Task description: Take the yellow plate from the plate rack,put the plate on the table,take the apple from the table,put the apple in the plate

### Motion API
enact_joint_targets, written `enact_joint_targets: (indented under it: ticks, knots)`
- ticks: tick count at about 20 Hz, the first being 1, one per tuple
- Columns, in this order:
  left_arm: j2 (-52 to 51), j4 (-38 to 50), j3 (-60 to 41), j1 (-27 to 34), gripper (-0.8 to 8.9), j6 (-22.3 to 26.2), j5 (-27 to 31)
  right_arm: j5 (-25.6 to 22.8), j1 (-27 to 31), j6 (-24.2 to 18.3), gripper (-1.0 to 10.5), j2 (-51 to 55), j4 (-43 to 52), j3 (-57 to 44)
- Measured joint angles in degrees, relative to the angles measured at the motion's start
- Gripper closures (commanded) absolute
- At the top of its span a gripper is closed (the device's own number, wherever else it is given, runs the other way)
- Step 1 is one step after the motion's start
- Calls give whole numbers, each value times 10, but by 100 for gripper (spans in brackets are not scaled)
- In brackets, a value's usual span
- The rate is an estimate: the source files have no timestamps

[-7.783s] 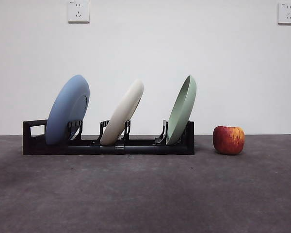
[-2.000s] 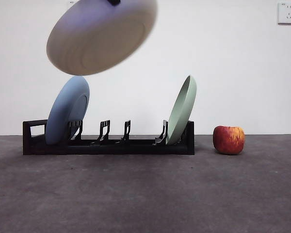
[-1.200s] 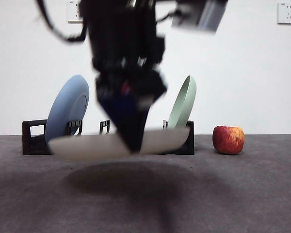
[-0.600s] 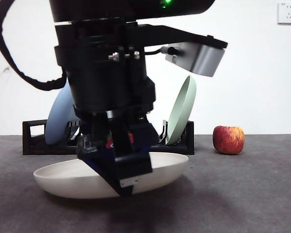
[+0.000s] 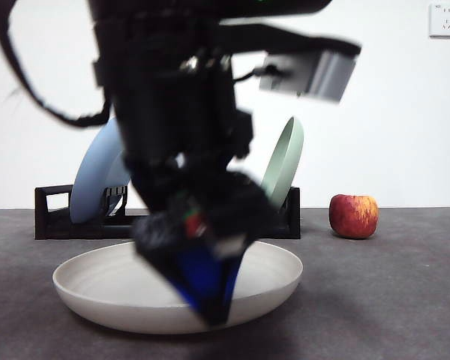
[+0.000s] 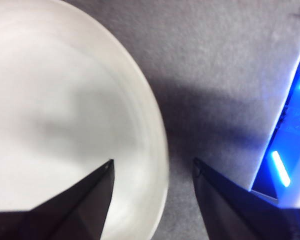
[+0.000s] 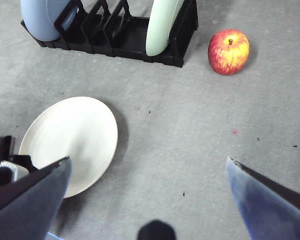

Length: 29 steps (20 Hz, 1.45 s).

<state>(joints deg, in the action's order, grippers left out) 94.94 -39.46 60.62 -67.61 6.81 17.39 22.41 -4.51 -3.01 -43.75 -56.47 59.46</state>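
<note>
Now the wide cream round plate [image 5: 177, 289] is laid flat on the dark grey table [image 5: 390, 300], its rim straddled by the opened left gripper [image 6: 152, 167]; the smooth, firm red apple [image 7: 228, 51], beside the black rack [image 7: 125, 42], should be clasped across its middle by the opened right gripper [image 7: 147, 167].

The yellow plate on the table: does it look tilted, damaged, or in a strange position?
Nothing stands out. The yellow plate lies flat and whole on the table, in front of the plate rack; the left gripper straddles its rim with jaws open.
</note>
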Motion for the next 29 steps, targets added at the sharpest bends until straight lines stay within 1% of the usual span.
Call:
enact_joint_targets:
  ticks: [2,4,8,10,15,17,19,22,26,29]
  knots:
    - [-11,-20,30,0,548,-13,0,0,0,0,349,-2,11,0]
    - [-45,-34,59,1,548,-27,0,0,0,0,349,-10,26,0]
    - [-155,-36,129,15,548,-68,0,-3,0,4,348,-44,83,0]
    - [-216,-36,151,27,548,-89,0,-14,0,8,348,-74,129,0]
    - [-370,-39,164,38,549,-124,1,-32,0,23,348,-203,257,3]
    - [-419,-52,164,38,549,-134,1,-46,0,24,348,-273,279,25]
    - [-454,-73,164,38,549,-146,2,-49,0,24,348,-346,279,63]
    - [-487,-113,164,38,549,-170,5,-55,0,24,348,-461,276,150]
    - [-493,-147,164,38,549,-189,4,-55,0,24,348,-582,243,253]
    - [-486,-156,164,38,549,-195,4,-57,0,24,347,-644,234,291]
